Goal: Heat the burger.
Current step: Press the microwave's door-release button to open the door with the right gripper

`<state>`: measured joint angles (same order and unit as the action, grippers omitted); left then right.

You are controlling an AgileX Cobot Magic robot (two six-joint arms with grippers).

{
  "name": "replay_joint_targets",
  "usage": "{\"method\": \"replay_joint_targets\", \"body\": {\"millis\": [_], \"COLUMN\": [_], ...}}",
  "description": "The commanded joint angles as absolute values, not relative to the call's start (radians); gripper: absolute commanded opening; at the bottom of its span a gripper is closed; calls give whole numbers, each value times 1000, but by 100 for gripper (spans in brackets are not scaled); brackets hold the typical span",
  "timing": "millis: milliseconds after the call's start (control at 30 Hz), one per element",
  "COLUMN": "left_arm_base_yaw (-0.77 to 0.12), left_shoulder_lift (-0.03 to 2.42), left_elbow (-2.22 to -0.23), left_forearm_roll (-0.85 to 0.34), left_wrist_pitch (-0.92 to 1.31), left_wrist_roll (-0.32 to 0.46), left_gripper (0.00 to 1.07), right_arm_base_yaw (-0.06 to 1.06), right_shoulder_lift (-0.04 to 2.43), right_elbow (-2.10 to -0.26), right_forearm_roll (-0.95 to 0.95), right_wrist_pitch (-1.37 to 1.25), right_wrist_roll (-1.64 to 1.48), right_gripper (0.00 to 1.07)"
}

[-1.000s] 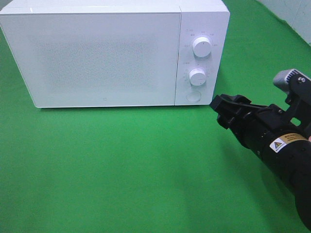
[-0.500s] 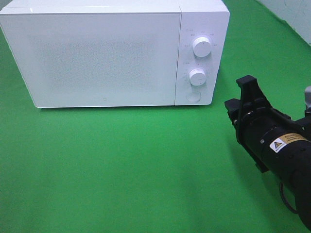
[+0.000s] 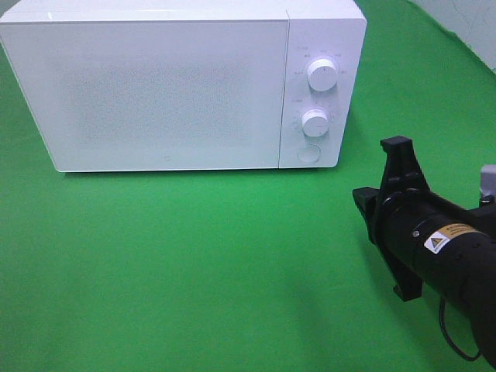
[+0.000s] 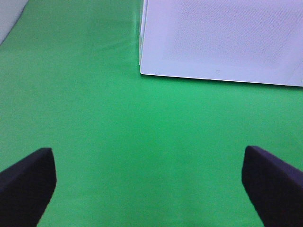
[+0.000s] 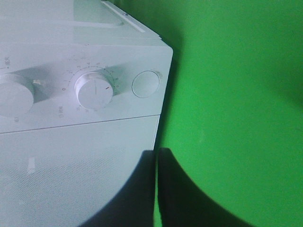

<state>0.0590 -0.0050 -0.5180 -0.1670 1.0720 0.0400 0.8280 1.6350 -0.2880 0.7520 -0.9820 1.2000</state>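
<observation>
The burger is out of view. A white microwave (image 3: 155, 85) stands at the back with its door closed. Its front also shows in the left wrist view (image 4: 222, 38) and the right wrist view (image 5: 71, 165). My right gripper (image 3: 397, 147) hovers over the green cloth to the right of the microwave's control panel. It is shut, with its black fingers (image 5: 142, 189) pressed together and nothing between them. My left gripper (image 4: 151, 184) is wide open and empty over bare cloth in front of the microwave's left corner. It does not show in the high view.
The control panel carries an upper knob (image 3: 322, 75), a lower knob (image 3: 315, 122) and a round button (image 3: 309, 153). The right wrist view shows the lower knob (image 5: 94, 90) and the button (image 5: 145, 84) close ahead. Green cloth (image 3: 194, 263) covers the table.
My right gripper has closed, rolled onto its side, and pulled back to the right and toward the front, away from the microwave's button. The left gripper has not moved.
</observation>
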Motion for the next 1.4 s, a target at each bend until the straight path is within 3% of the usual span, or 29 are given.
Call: {"method": "replay_joint_targets", "body": {"millis": [33,1400], "left_arm_base_yaw": [56,56], "left_shoulder_lift": [-21,-21], "left_elbow": [-514,-514], "left_forearm_roll": [-165,-165], "left_wrist_pitch": [1064,1064], "left_wrist_roll": [41,41], "left_gripper": [100,100], "right_arm_base_yaw": [828,653], "right_shoulder_lift": [1649,1967], "right_elbow": [-298,-660], "right_forearm_roll": [765,675], "right_wrist_pitch": [-979,-874], "right_wrist_roll": [1201,1273], "right_gripper": [0,0]}}
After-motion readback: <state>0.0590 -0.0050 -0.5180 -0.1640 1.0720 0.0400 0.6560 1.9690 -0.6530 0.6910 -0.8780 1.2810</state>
